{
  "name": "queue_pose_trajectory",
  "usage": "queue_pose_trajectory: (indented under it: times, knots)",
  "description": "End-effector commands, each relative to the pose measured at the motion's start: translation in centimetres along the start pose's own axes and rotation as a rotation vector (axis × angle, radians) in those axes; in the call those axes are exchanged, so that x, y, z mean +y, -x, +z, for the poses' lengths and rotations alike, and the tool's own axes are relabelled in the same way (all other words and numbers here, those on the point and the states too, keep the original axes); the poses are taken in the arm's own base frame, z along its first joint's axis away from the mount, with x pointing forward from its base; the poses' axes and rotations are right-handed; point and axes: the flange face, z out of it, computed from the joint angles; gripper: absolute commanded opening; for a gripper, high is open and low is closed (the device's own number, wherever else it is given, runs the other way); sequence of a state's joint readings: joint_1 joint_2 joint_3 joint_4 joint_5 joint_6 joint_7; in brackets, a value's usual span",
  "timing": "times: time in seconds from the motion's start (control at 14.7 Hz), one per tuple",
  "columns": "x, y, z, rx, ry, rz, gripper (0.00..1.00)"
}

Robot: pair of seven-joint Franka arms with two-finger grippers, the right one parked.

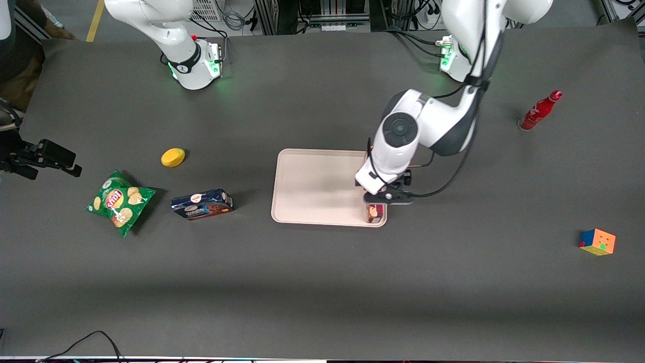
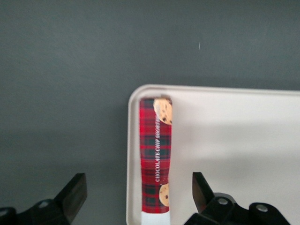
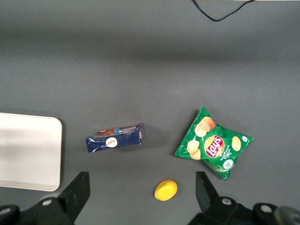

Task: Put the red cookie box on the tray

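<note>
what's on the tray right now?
Only the red cookie box, lying along the tray rim at the working arm's end. The open gripper hovers above it; front view hides most of the box under the arm.

We've got a red tartan cookie box (image 2: 155, 161) with dark green crossing lines, cookie pictures and a white end, sitting on a pale cream tray (image 1: 312, 186). The bench (image 1: 322, 282) is dark grey. Off toward the parked arm's end we see a dark blue box (image 1: 202, 204), a green chip bag (image 1: 120, 201) with a red-and-yellow logo, and a yellow lemon-ish thing (image 1: 173, 157). Toward the working arm's end: a red bottle (image 1: 540, 110) and a multicoloured cube (image 1: 597, 242), mostly orange on top. The end effector (image 2: 136, 194) is black and spread wide either side of the box.
</note>
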State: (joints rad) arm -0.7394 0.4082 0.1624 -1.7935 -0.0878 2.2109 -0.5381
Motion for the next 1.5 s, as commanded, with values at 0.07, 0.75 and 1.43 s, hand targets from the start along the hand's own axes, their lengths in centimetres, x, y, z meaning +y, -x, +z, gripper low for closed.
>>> queue_pose_trajectory:
  times: [0.07, 0.75, 1.43]
  knots:
    - [-7.4, -2.7, -10.2, 0.077, 0.077, -0.088, 1.0]
    - [-30.5, -3.1, -27.8, 0.105, 0.073, -0.044, 1.0]
    - [-34.7, 0.6, -32.2, 0.092, -0.053, 0.058, 1.0]
